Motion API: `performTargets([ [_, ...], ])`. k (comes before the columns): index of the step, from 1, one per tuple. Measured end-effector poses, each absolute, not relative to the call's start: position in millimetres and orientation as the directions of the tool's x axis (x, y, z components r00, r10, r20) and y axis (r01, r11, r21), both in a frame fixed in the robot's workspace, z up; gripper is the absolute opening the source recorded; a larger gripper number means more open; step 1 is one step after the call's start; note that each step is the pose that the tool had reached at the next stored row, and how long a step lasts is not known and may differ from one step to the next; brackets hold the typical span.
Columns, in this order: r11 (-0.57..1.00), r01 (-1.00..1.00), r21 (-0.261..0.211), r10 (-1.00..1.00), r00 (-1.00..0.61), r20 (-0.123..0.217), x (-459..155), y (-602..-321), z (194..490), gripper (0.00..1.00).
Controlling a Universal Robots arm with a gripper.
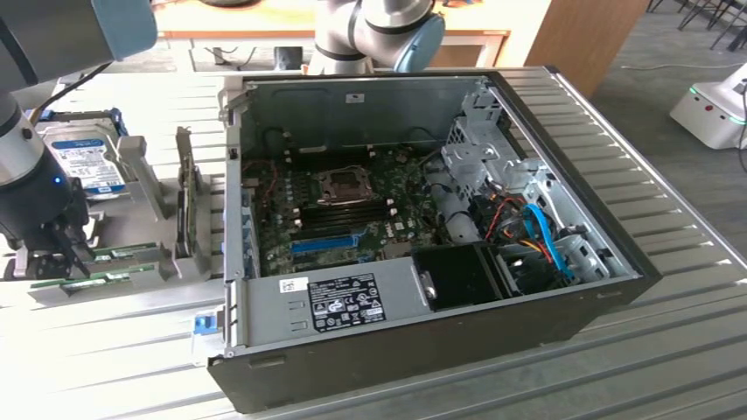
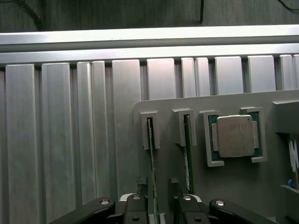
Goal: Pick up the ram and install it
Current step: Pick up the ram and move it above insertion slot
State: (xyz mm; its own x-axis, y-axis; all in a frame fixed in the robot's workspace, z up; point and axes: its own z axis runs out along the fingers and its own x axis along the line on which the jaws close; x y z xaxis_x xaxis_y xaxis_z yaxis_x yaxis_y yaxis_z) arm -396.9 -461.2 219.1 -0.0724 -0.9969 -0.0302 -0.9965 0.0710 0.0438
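Green and thin, the narrow circuit-board ram stick (image 2: 151,154) stands on edge in a slotted grey plastic holder (image 2: 224,186) (leaving both faces free for a pinch), between the narrowly parted jaws of the black two-finger gripper (image 2: 158,185), which holds nothing.

We look across a ribbed metal table (image 1: 666,350).
Beyond the table we see a wooden panel (image 1: 578,35), grey floor (image 1: 648,61) and a white unit (image 1: 712,109).
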Motion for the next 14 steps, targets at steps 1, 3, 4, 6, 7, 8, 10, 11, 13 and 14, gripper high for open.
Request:
performTargets([
  [1, 0.071, -0.997, 0.043, -0.997, -0.072, -0.030, -397.0, -461.3, 219.0, 0.31],
  [3, 0.070, -0.997, 0.041, -0.997, -0.071, -0.031, -397.3, -461.2, 219.0, 0.31],
  [4, 0.069, -0.997, 0.040, -0.997, -0.071, -0.031, -397.5, -461.2, 219.0, 0.31],
  [6, 0.068, -0.997, 0.036, -0.997, -0.069, -0.032, -398.0, -461.3, 219.0, 0.31],
  [7, 0.067, -0.997, 0.034, -0.997, -0.069, -0.033, -398.3, -461.4, 218.9, 0.31],
  [8, 0.067, -0.997, 0.032, -0.997, -0.068, -0.034, -398.7, -461.5, 219.0, 0.31],
  [10, 0.066, -0.997, 0.028, -0.997, -0.067, -0.037, -399.3, -461.6, 218.9, 0.31],
  [11, 0.065, -0.998, 0.027, -0.997, -0.066, -0.038, -399.4, -461.7, 219.0, 0.31],
  [13, 0.065, -0.998, 0.026, -0.997, -0.066, -0.038, -399.4, -461.6, 219.0, 0.31],
  [14, 0.065, -0.998, 0.026, -0.997, -0.066, -0.038, -399.4, -461.7, 219.0, 0.31],
])
